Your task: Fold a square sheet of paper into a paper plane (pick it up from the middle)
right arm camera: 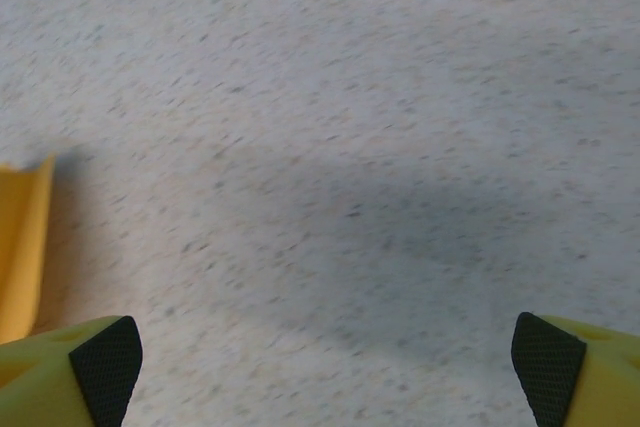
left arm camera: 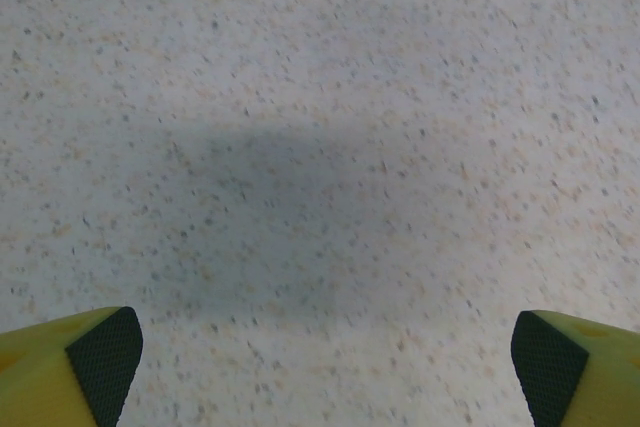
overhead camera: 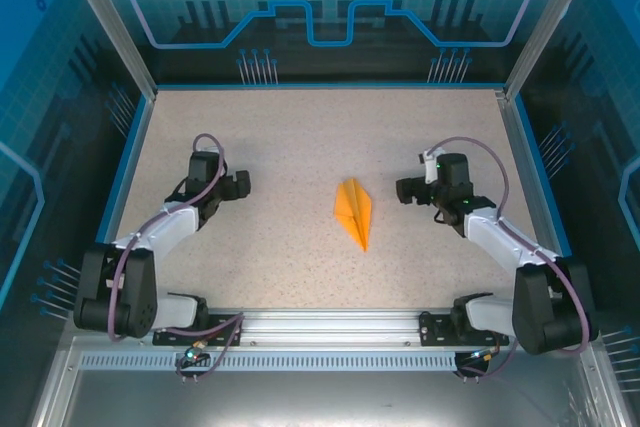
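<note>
One paper plane [overhead camera: 354, 211] is being seen lying on the table [overhead camera: 290, 127]; two grippers, left gripper [overhead camera: 240, 184] and right gripper [overhead camera: 404, 190], are being held wide open, empty.

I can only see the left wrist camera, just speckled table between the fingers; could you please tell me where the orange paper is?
Observer: The paper plane lies on the table near its middle, slim tip toward the near edge.
Operator: Thank you; is either gripper touching it?
Observer: No; the right gripper stands open just beside it, apart from it.
Operator: And the left gripper?
Observer: The left gripper sits farther from the plane than the right one.
</note>
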Available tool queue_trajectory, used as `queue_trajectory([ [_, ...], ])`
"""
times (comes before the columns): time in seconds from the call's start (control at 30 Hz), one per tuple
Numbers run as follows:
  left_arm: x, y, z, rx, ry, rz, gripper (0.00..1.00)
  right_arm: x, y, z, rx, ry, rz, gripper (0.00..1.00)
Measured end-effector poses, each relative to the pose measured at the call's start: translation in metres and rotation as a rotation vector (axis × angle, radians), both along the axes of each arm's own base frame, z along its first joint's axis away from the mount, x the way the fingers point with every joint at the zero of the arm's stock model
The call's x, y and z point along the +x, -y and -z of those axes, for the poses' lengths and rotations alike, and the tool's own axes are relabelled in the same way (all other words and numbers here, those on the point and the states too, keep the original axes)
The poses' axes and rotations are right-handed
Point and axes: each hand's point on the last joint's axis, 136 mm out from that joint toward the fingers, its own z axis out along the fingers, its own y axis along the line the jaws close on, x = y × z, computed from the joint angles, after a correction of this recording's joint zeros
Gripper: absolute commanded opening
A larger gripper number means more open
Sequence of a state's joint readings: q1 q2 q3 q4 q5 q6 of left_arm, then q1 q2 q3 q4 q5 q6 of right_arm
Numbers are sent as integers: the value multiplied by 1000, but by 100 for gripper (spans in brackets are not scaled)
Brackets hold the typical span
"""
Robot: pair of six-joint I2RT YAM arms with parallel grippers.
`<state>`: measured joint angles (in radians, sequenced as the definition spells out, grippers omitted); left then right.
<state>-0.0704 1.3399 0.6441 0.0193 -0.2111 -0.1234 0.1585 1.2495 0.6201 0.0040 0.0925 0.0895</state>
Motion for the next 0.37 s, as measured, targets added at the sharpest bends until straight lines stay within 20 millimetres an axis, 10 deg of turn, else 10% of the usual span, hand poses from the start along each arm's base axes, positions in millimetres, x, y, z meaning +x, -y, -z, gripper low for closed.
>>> queue_trajectory([
  [0.37,27,0,0,6,95,12,99,30,21,-1,6,140,30,99],
])
